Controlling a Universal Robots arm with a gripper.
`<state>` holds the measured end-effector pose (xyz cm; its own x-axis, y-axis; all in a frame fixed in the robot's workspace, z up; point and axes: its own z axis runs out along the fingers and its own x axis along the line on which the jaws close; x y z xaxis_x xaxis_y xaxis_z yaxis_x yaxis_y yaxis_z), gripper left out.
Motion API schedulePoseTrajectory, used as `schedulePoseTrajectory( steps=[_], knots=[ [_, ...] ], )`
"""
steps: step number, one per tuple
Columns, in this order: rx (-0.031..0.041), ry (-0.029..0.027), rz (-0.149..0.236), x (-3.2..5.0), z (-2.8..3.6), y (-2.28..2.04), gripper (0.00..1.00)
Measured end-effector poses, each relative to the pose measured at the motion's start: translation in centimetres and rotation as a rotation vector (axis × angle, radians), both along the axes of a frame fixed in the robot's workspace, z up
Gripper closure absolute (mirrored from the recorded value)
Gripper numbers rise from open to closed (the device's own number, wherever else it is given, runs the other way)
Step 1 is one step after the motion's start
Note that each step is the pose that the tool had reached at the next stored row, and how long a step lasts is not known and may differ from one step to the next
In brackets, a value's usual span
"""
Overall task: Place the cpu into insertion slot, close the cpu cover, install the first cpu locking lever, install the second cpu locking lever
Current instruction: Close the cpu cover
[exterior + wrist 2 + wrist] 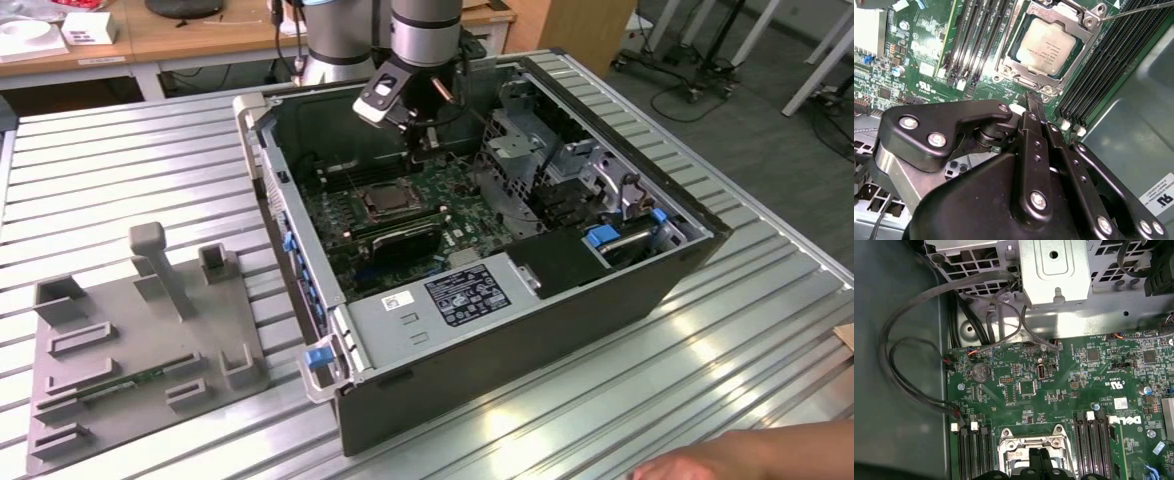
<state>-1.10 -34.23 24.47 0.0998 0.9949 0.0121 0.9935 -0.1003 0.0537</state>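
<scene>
Inside the insertion slot (1024, 82): the cpu (1046, 47) lies flat and square, silvery top up, on the green board (1064, 385).
Cover: we judge the cpu cover (1074, 62) to be down, its frame lying round the chip's edge.
Lever: a thin wire lever (1134, 11) runs off from one corner of the slot; we cannot tell whether it is latched.
End effector (1034, 100): fingers drawn narrow, tips together, nothing between them.
Key relation: the chip lies just ahead of the fingertips, on the line the fingers point along, apart from them; in the exterior view the end effector hangs above the slot, toward that view's right.
Around: long black memory slots (979, 35) flank the slot, and the open computer case (534, 350) sits on the ribbed metal worktop (120, 170).
</scene>
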Motion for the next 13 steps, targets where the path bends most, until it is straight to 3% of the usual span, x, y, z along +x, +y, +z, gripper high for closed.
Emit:
schedulePoseTrajectory(
  steps=[13],
  knots=[
    [0.0067,0.0000,0.000,-0.52,-0.04,0.00,0.90]
  ],
)
